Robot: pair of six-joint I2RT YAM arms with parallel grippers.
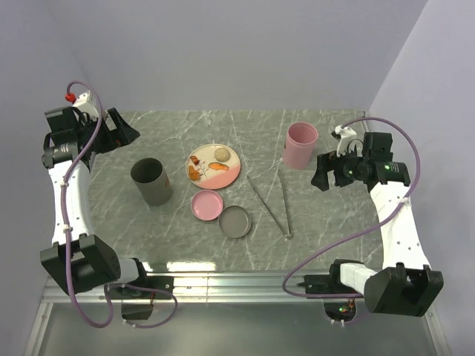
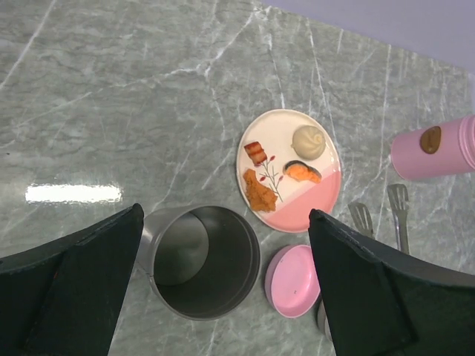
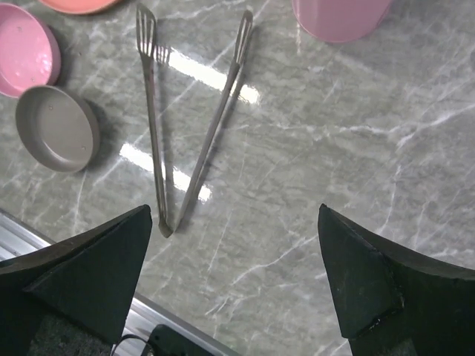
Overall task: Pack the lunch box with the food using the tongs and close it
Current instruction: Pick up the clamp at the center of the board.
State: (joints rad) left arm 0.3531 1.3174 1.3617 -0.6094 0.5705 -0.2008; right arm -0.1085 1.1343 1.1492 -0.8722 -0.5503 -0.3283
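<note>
The food (image 1: 208, 167) lies on a pink-and-cream plate (image 1: 231, 172) at mid-table: orange-brown chunks (image 2: 260, 193), a beige ball (image 2: 309, 141) and a small reddish piece (image 2: 256, 152). The silver tongs (image 1: 269, 206) lie flat to the plate's right in a narrow V (image 3: 152, 126), joint toward the near edge. The lunch box is in separate round parts: a grey open can (image 1: 152, 180), a pink can (image 1: 300, 144), a shallow pink dish (image 1: 207, 205) and a shallow grey dish (image 1: 235, 222). My left gripper (image 1: 122, 133) hangs open, high above the grey can (image 2: 200, 259). My right gripper (image 1: 320, 174) is open over bare table, right of the tongs.
The marble tabletop ends at a metal rail (image 1: 237, 282) along the near edge, seen also in the right wrist view (image 3: 74, 252). Purple walls close in the back and both sides. Cables loop from both arms near the bases.
</note>
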